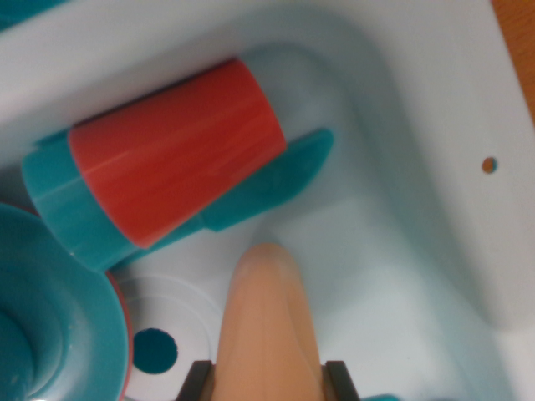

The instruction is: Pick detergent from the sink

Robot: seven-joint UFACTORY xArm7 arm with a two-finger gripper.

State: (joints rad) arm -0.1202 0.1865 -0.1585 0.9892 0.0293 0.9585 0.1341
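Free: bare sink (pixel 393 276) floor toward the wrist view's right | Blocked: red-and-teal cup (pixel 167 180) lying across upper left; teal dish (pixel 54 317) fills lower-left corner | In gripper: peach cone (pixel 267 326), bottom centre

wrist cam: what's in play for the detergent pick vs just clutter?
In play:
- sink, to pick from
- gripper, with a tan object held between its dark jaws

Clutter:
- cup, red and teal, lying on its side
- teal dish, wrist view's lower left
- drain hole
- small hole in rim
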